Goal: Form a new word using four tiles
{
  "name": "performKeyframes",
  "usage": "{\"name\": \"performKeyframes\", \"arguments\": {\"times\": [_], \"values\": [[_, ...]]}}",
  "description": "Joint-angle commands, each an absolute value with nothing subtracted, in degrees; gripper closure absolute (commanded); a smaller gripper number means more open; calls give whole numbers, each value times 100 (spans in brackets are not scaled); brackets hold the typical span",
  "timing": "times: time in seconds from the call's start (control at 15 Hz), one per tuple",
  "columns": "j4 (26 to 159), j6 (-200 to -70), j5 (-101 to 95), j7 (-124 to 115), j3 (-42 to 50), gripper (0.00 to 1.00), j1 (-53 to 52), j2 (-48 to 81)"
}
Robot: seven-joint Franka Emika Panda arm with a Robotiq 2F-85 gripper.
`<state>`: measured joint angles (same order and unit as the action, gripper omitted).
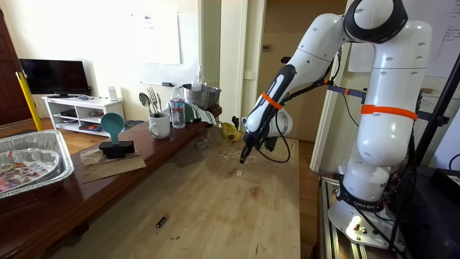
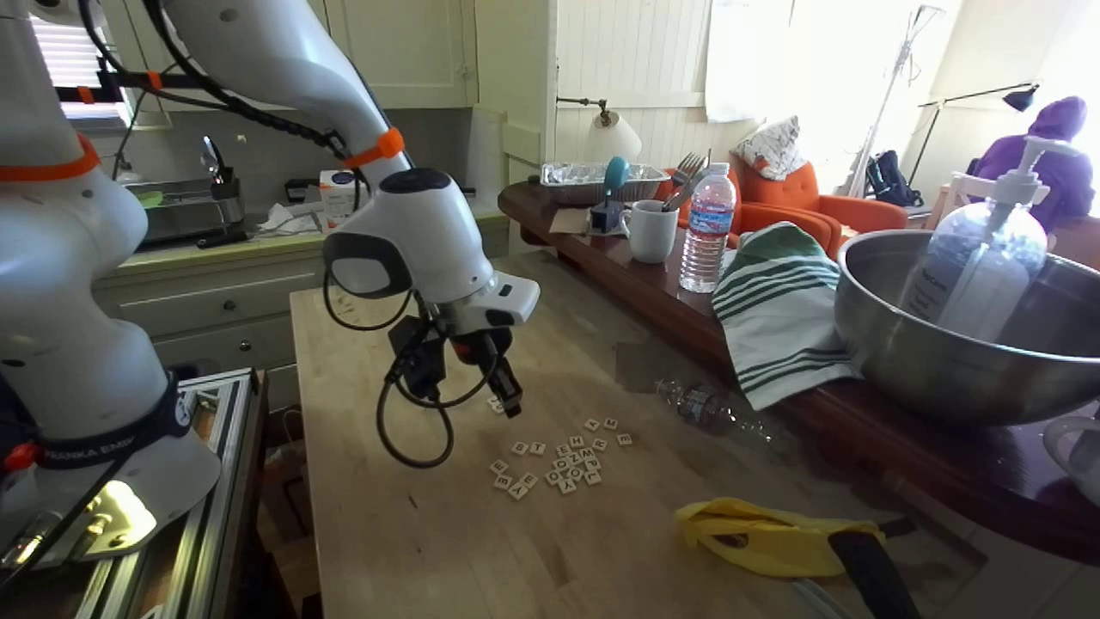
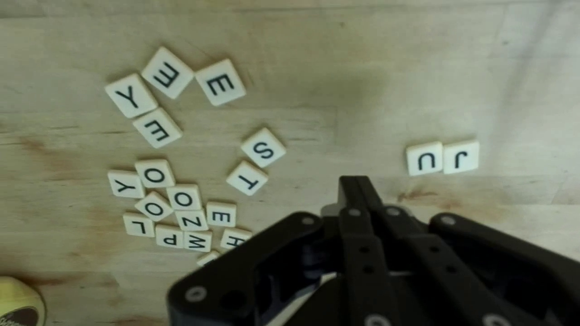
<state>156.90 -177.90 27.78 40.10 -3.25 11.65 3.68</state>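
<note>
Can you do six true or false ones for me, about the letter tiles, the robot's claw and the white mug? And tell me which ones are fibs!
1. The U tile and the J tile lie side by side. True.
2. The claw is shut. True.
3. The claw is pinching a tile. False: nothing shows gripped in it.
4. The U and J are mixed into the jumble. False: they sit apart from the other tiles.
5. A water bottle stands beside the white mug. True.
6. Nothing sticks out of the mug. False: a spoon is one of the things poking out.
</note>
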Motion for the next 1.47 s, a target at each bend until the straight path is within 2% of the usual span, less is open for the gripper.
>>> {"name": "performKeyframes", "arguments": {"times": [0.0, 0.53, 1.4], "values": [[15718, -17688, 2170, 4207, 7, 100, 1219, 367], [15661, -17822, 1931, 4615, 241, 100, 1261, 429], [15536, -18053, 2228, 4639, 143, 100, 1337, 793]]}}
